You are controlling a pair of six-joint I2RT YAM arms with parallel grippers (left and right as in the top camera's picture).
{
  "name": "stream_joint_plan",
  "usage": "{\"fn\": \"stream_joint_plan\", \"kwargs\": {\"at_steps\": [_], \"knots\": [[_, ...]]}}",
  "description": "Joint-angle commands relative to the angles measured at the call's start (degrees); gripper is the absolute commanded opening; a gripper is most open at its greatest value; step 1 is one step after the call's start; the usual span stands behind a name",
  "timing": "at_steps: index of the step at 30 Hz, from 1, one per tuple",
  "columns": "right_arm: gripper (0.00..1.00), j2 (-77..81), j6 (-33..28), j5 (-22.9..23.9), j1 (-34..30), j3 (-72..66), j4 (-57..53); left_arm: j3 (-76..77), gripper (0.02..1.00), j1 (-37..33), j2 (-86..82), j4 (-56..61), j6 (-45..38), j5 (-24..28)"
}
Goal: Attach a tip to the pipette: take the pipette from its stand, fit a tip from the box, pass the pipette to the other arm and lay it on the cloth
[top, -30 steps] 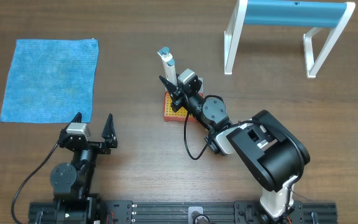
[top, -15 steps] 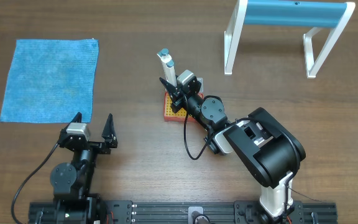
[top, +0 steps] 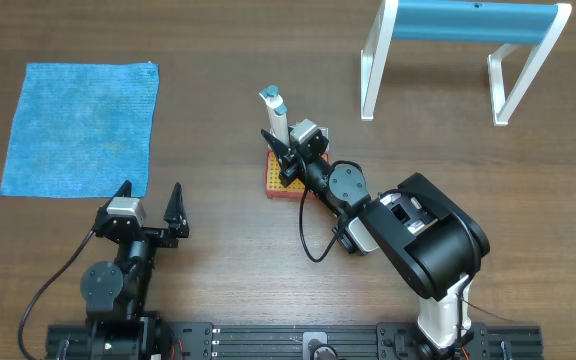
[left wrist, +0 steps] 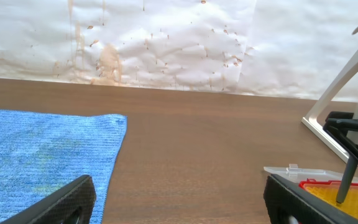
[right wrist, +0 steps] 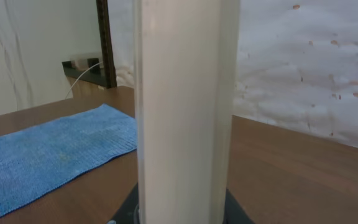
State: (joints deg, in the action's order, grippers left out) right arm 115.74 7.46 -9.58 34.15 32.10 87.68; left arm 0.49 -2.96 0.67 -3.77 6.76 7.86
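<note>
We judged tip-fitting in hand: right jaws gripped the pipette [top: 276, 115] upright over the tip box [top: 272, 181] at desk centre, left jaws wide at 8 o'clock. Next called for a straight press onto one tip.

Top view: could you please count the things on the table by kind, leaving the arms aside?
cloth: 1
pipette: 1
tip box: 1
stand: 1
Total: 4
</note>
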Motion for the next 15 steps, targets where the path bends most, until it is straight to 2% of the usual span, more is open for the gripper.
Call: {"fn": "stream_joint_plan", "kwargs": {"at_steps": [1,5,6,12,14,15], "knots": [[0.08,4.9,0.7,-0.1,0.2,-3.0,-3.8,-0.2,0.875,-0.4,-0.3,-0.3,0.5,-0.4],[0.08,4.4,0.7,-0.2,0.2,-2.2,-3.8,-0.2,0.875,-0.4,-0.3,-0.3,0.5,-0.4],[0.082,1.2,0.7,-1.6,0.1,-0.6,-3.8,-0.2,0.875,-0.4,-0.3,-0.3,0.5,-0.4],[0.08,-12.2,0.7,-1.8,-1.7,3.9,-4.0,-0.2,0.875,-0.4,-0.3,-0.3,0.5,-0.4],[0.082,-14.6,0.7,-4.3,-1.9,3.9,-4.4,-0.2,0.875,-0.4,-0.3,-0.3,0.5,-0.4],[0.08,-16.6,0.7,-7.4,-1.8,3.9,-6.2,-0.2,0.875,-0.4,-0.3,-0.3,0.5,-0.4]]}}
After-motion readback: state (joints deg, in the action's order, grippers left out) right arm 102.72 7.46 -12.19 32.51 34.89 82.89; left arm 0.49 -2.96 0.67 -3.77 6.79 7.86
